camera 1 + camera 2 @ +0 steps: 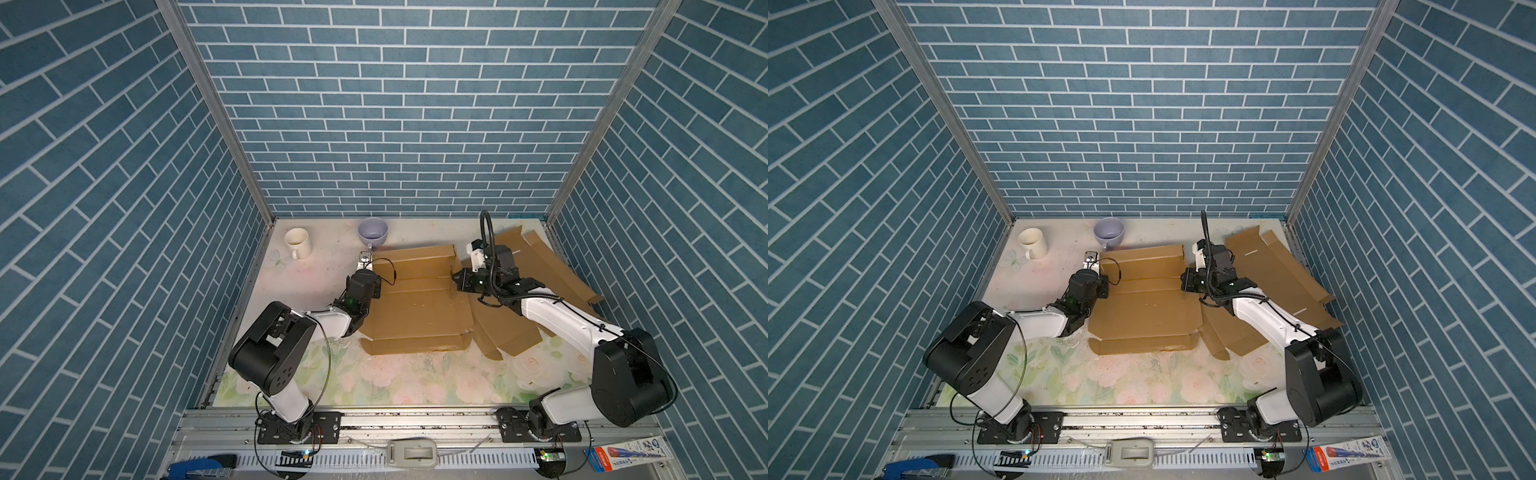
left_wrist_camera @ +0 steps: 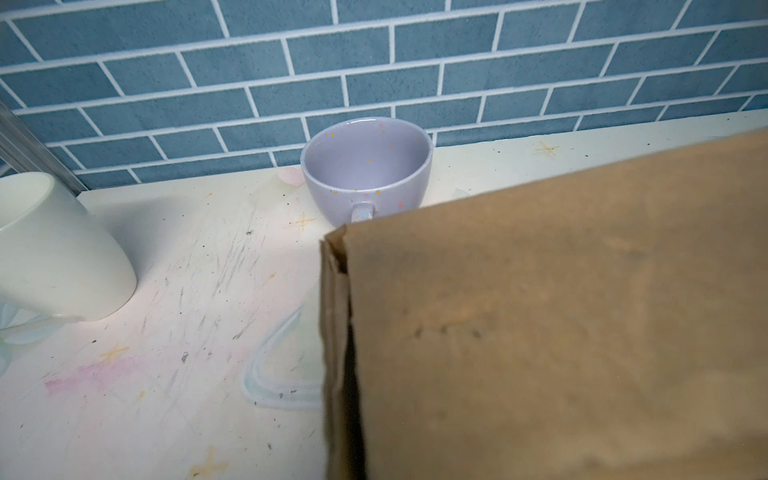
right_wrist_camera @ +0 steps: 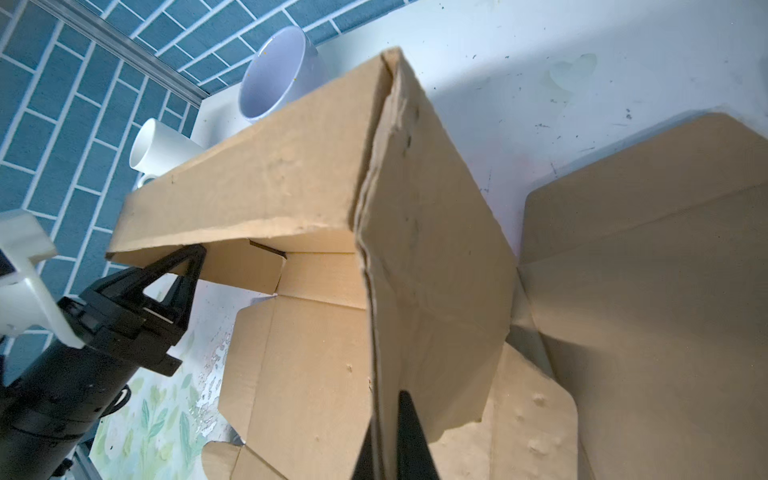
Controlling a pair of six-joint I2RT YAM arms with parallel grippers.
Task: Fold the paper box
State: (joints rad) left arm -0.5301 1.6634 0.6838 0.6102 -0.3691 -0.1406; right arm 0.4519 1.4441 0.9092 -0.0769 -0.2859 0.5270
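Left wrist view gives me the cream mug (image 2: 54,249) at the far-left back of the table (image 1: 395,382). The speckled lavender cup (image 2: 365,166) stands to its right against the blue brick wall, its handle just behind a raised cardboard corner. That corner belongs to the paper box (image 1: 415,311), which lies mid-table in both top views. Its base is flat, its front flap lies flat toward the arm bases, and its back panel stands up.

My left gripper (image 1: 365,261) sits at the left end of that back panel with its jaws drawn narrow. From the right wrist view its black finger (image 3: 183,266) touches the panel's lower edge, and I read it as pinching the cardboard.

Moving right, the box's right side flap stands upright. My right gripper (image 3: 384,415) has its fingers close on either side of that flap's edge, nipping it. Further right, a second cardboard sheet (image 1: 544,266) lies flat and skewed under the right arm, just beside the box's right edge.
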